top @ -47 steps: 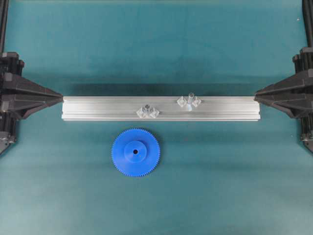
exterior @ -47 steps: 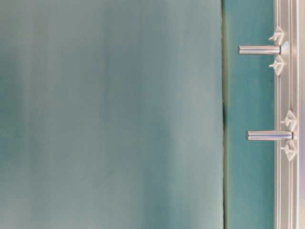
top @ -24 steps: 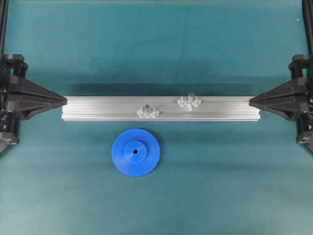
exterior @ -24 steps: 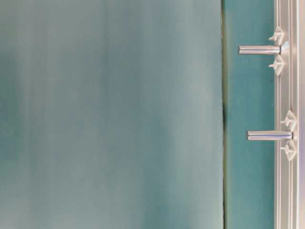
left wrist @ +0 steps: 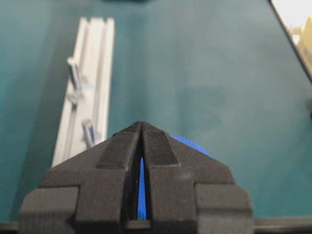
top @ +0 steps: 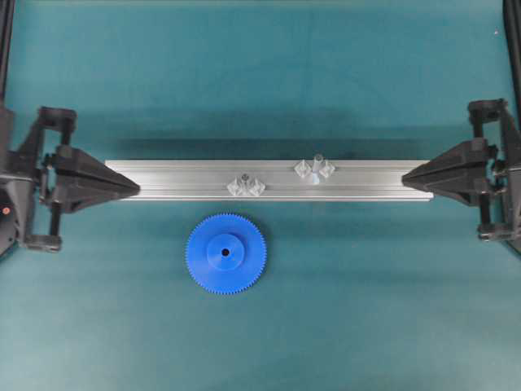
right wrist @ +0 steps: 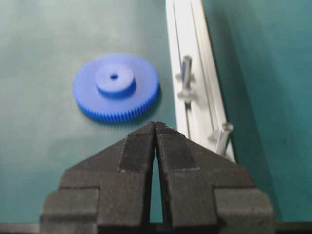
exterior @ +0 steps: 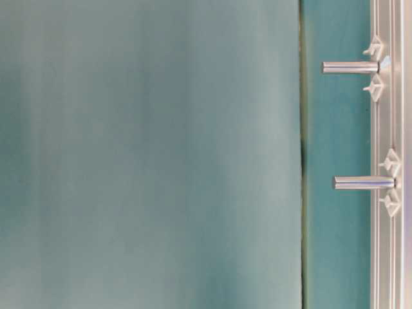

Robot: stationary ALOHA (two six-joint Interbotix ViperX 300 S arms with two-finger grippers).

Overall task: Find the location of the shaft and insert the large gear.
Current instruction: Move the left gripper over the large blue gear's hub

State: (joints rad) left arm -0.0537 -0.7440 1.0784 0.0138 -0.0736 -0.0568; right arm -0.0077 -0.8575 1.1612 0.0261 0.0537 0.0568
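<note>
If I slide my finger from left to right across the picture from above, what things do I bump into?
left gripper → large gear → shorter pin → shaft → right gripper

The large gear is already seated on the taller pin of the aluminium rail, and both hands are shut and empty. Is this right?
Not quite. The large gear is not on the shaft; it lies flat on the teal mat in front of the rail, as the overhead view shows. The rest holds: the left hand and right hand are shut and empty.
</note>
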